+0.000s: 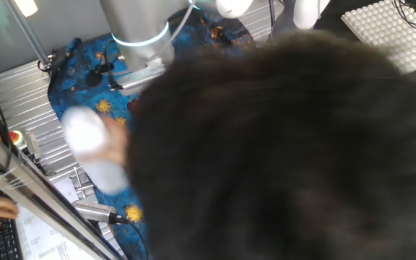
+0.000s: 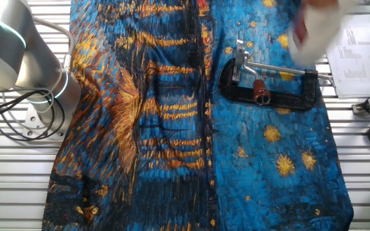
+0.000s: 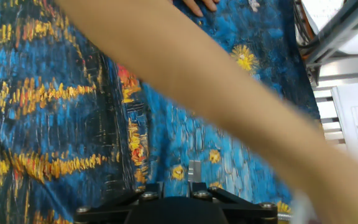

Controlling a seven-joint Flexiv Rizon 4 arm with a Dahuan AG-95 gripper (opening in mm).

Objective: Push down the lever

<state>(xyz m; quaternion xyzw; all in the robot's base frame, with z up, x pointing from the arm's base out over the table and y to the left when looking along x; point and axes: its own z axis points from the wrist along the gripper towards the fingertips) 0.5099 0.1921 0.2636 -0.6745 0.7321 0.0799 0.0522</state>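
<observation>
You needed the person's forearm (image 3: 229,99) clear before steering the gripper (image 3: 194,171) (slightly open) to the lever (image 2: 281,68) and pressing straight down.

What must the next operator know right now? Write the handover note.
Gripper: its two fingertips show in the hand view, slightly apart; it holds nothing visible and hangs above the blue cloth.
Lever: on the black C-clamp, lying on the cloth, far from the arm.
A person's forearm crosses the workspace and moves a blurred white object near the clamp.
Done: nothing.
Left: wait for the person to clear, approach, push the lever down.
</observation>
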